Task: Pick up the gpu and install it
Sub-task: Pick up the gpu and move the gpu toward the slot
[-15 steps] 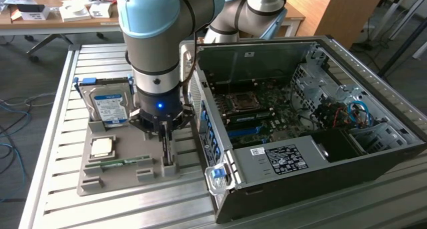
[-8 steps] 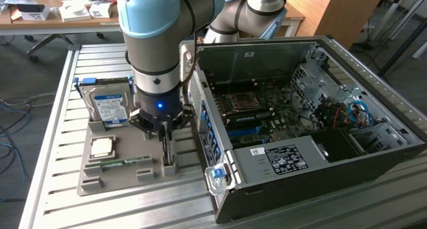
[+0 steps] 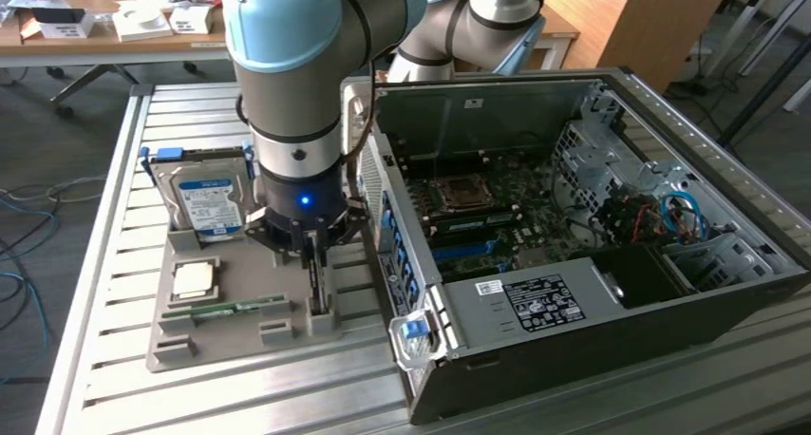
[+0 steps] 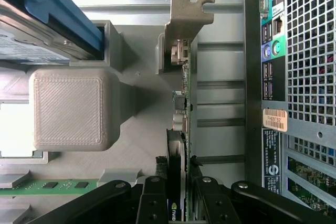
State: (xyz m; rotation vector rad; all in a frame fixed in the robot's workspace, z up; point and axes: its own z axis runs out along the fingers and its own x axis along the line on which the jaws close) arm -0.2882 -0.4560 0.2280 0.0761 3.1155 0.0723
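**A:** What lies nearest on the worktop (image 3: 254, 397)?

**B:** A grey tray (image 3: 216, 349) with several slots. In its front part the green memory stick (image 3: 235, 309) stands on its long edge. Just behind it sits a square processor (image 3: 197, 280).

**A:** And where is the gpu (image 4: 178, 135)?

**B:** It stands on its edge in a slot of the tray, on the side toward the exterior view's right, just beside the computer case (image 3: 595, 264). Its silver bracket (image 4: 186, 17) is at one end, apart from the fingers (image 4: 155, 187).

**A:** How is the tool (image 4: 177, 165)?

**B:** It is straight above the card and lowered onto it. The two black fingers are partly closed and pinch the upper edge of the gpu, one on each face. The card sits in its slot, not lifted.

**A:** What is farther back?

**B:** The hard drive (image 3: 209, 207) with the blue label leans at the back of the tray. The case lies on its side, open, and the motherboard (image 3: 481, 207) shows inside. Far behind is a wooden table (image 3: 76, 36) with small boxes.
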